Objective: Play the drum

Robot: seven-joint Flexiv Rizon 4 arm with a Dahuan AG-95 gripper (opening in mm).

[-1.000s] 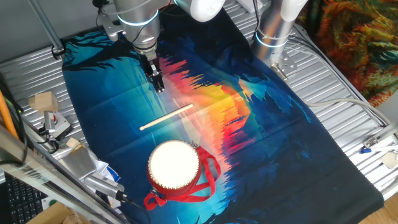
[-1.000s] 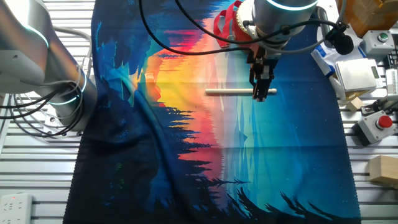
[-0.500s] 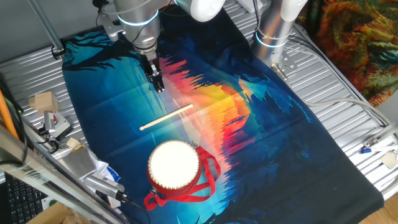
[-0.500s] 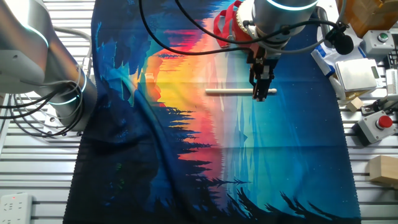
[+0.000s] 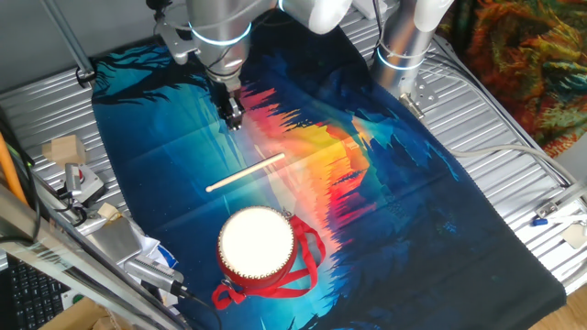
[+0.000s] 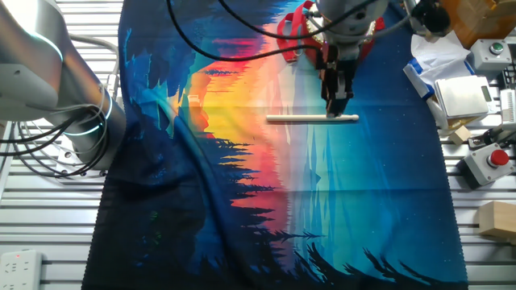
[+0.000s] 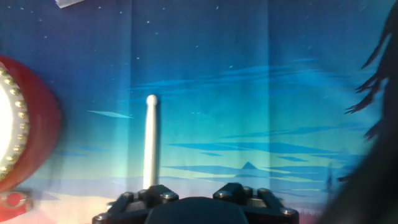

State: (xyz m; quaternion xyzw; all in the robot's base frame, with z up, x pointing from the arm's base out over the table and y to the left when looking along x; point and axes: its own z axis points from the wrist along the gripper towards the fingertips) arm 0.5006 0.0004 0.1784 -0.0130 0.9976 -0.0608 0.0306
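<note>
The drum (image 5: 257, 243), white head, red sides and red ribbon straps, stands on the printed cloth near the front edge. In the other fixed view the drum (image 6: 290, 26) is mostly hidden behind the arm; in the hand view its red side (image 7: 37, 118) is at the left edge. A thin pale wooden stick (image 5: 245, 173) lies flat on the cloth between the drum and my gripper (image 5: 234, 117). The gripper hangs well above the cloth beside the stick (image 6: 310, 119), its fingers partly open and holding nothing. The stick (image 7: 150, 140) lies ahead of the hand, to the left.
A second arm's base (image 5: 402, 50) stands at the cloth's far edge. Wooden blocks (image 5: 62, 148), clutter and cables line the left side. A red button box (image 6: 488, 161) and a wooden block (image 6: 493, 219) sit beside the cloth.
The arm's wrist has shifted and turned a little; the gripper has hardly moved. The stick and the drum have not moved.
</note>
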